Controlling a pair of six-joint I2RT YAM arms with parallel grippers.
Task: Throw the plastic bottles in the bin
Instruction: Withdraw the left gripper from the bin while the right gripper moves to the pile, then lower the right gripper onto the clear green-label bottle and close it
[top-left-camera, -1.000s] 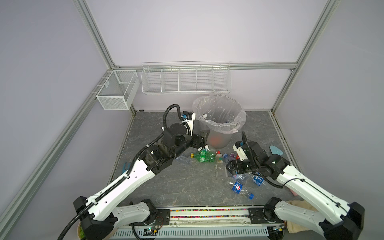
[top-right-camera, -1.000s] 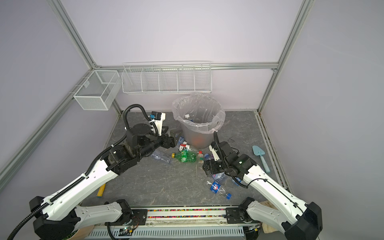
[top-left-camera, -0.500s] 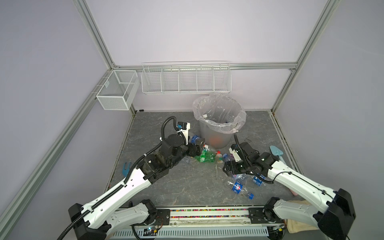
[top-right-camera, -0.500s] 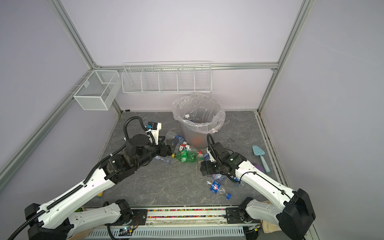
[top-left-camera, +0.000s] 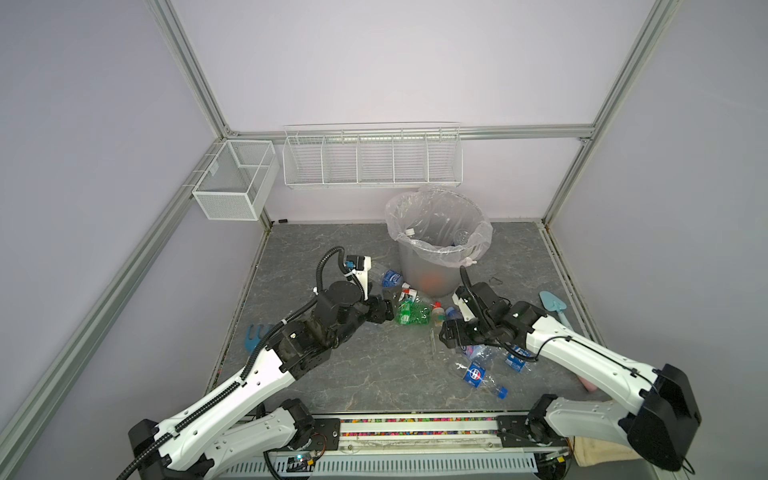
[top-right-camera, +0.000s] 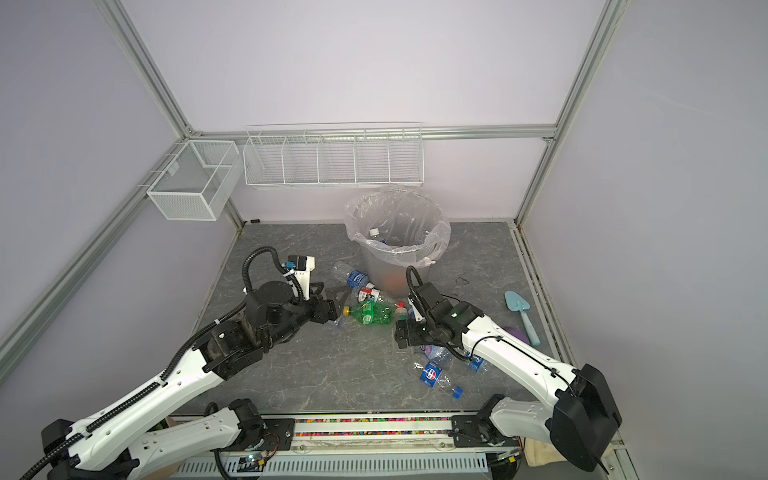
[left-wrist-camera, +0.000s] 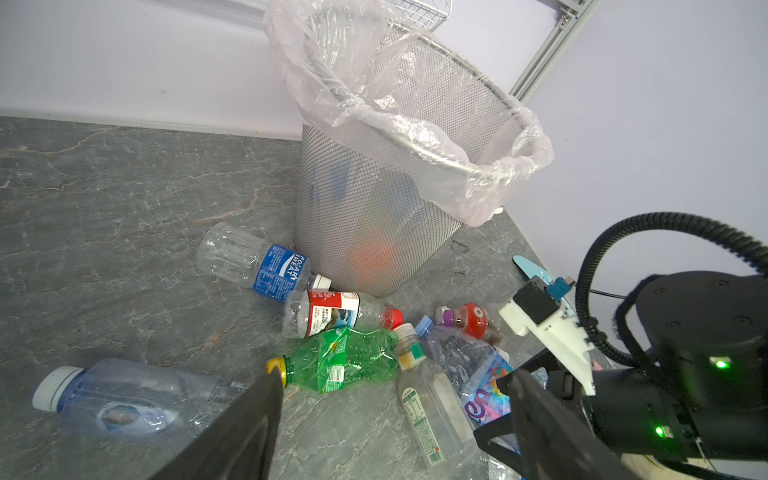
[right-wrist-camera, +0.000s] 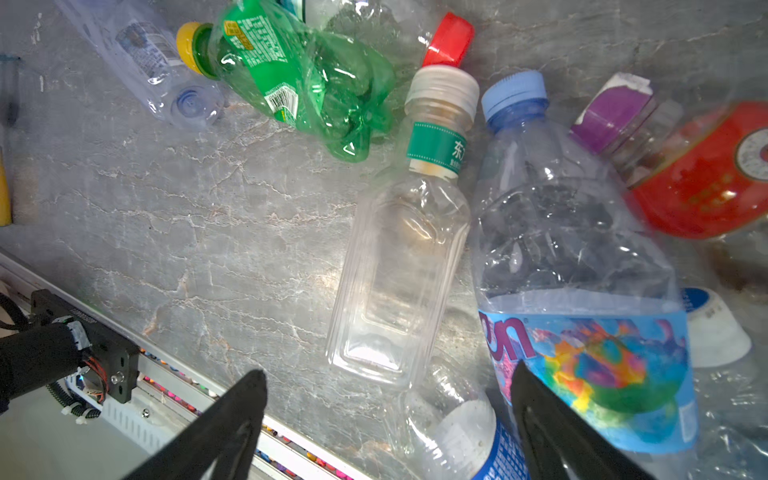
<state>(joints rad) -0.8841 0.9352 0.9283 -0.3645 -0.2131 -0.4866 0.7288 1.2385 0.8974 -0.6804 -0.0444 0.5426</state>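
My right gripper (right-wrist-camera: 386, 411) has dropped, fingers spread over the square clear plastic bottle (right-wrist-camera: 399, 266); left gripper (left-wrist-camera: 395, 411), spread too, has come down by the crushed green bottle (left-wrist-camera: 345, 359), beside the lined grey bin (top-left-camera: 432, 266).

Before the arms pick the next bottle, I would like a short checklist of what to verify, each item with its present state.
1. Left gripper open and holding nothing: ok; its jaws stand wide before the green bottle.
2. Right gripper open and holding nothing: ok; the clear square bottle lies ahead between its jaws.
3. Bin upright, opening free: ok; the liner is folded over the rim.
4. The two arms apart: ok, a gap shows in both top views, but they work close together.
5. Square bottle free of neighbours: not ok; the bottle with the multicoloured label lies right against it.
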